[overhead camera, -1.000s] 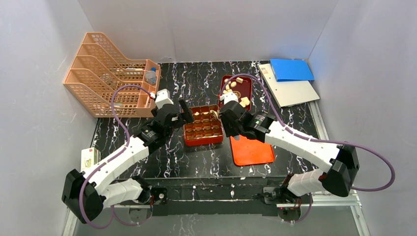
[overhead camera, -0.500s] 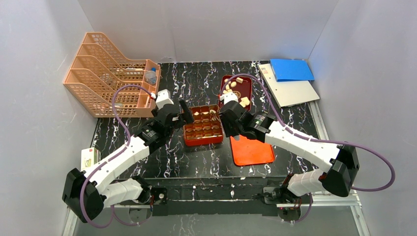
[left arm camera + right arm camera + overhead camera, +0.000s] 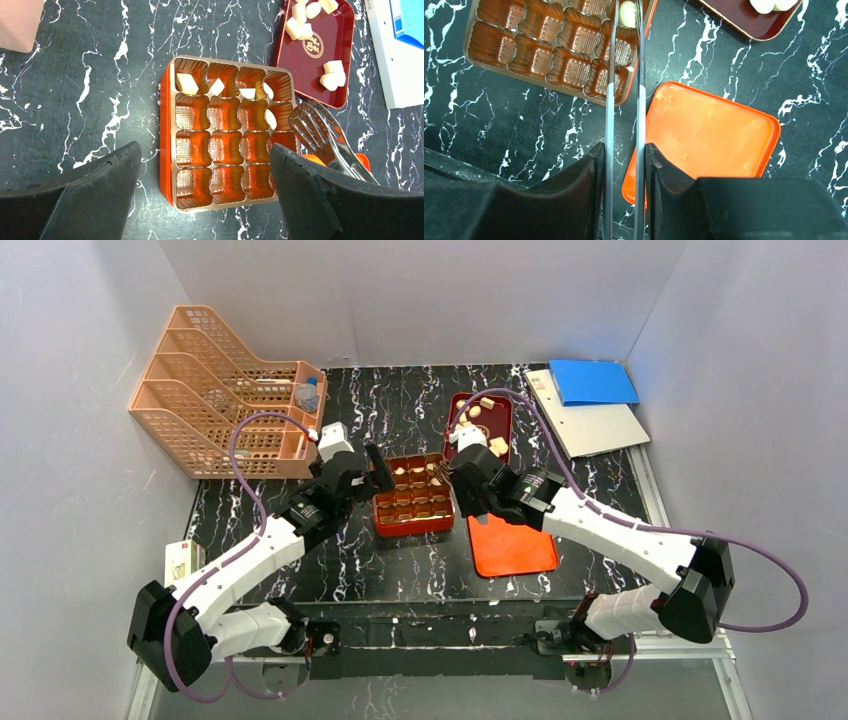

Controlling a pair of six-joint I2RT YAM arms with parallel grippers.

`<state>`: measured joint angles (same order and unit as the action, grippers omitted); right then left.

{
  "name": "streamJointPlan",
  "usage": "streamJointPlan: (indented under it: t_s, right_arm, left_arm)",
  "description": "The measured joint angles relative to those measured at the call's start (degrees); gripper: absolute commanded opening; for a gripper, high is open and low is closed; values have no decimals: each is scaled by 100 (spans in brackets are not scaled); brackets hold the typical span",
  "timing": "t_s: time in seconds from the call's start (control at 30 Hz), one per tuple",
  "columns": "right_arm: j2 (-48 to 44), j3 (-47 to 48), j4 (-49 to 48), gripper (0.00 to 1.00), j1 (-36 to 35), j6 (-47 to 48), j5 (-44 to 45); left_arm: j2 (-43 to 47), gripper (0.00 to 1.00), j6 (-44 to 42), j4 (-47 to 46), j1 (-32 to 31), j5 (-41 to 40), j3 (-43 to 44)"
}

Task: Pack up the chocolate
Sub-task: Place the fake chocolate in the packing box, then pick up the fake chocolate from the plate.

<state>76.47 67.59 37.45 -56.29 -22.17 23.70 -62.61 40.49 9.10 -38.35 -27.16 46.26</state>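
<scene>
Chocolate (image 3: 187,84) is lying in two places: several pale pieces are sitting in the far cells of the orange-red compartmented box (image 3: 167,145), and more are resting on the dark red tray (image 3: 312,75) just beyond its right corner. Right end effector (image 3: 624,155) is clamping metal tongs (image 3: 320,135), whose tips are hanging over the box's right column with nothing between them. Left end effector (image 3: 205,160) is hovering at the box's left side, fingers spread wide apart.

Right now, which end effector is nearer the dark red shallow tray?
Right end effector, gripping metal tongs, is beside the tray; left end effector sits across the orange-red box.
</scene>
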Motion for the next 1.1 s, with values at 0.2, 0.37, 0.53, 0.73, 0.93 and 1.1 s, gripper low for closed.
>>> streamJointPlan:
  t_s: [0.2, 0.37, 0.53, 0.73, 0.93, 1.1]
  right_arm:
    - [-142, 2, -2, 23, 0, 4, 179]
    - [-153, 42, 9, 26, 37, 33, 560]
    - [-142, 59, -42, 27, 531, 197, 649]
    - [76, 92, -446, 30, 1569, 597, 352]
    - [745, 323, -949, 38, 2120, 1091, -157]
    - [1303, 588, -1261, 41, 2339, 1414, -575]
  left_arm:
    - [0, 97, 4, 0, 0, 2, 0]
    - [0, 97, 4, -2, 0, 4, 0]
    - [0, 97, 4, -9, 0, 24, 0]
    - [-9, 97, 7, -70, 0, 68, 0]
    - [-92, 98, 9, -221, 0, 83, 0]
    - [-101, 98, 24, -313, 24, 98, -2]
